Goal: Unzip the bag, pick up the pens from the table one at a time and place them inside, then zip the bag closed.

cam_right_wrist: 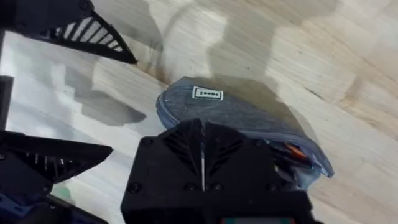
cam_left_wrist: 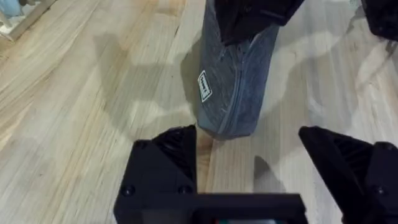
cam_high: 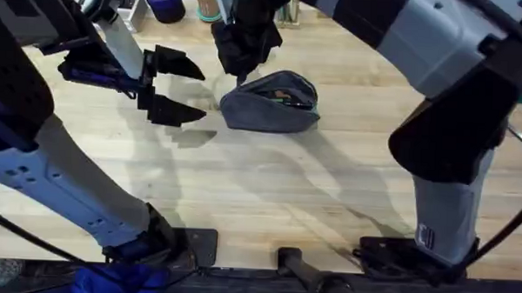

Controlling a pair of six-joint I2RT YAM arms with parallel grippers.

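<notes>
The bag [cam_high: 271, 102] lay on the table [cam_high: 268, 190] toward its far middle, its zipper partly open along the top, with a dark item and a touch of orange visible inside. The right gripper [cam_high: 240, 74] stood directly over the bag's left end with its fingers pressed flat together, apparently at the zipper, though whether they pinched the pull could not be made out. The left gripper [cam_high: 178, 90] hovered just to the left of the bag, apart from it, its fingers spread wide and grasping nothing.
</notes>
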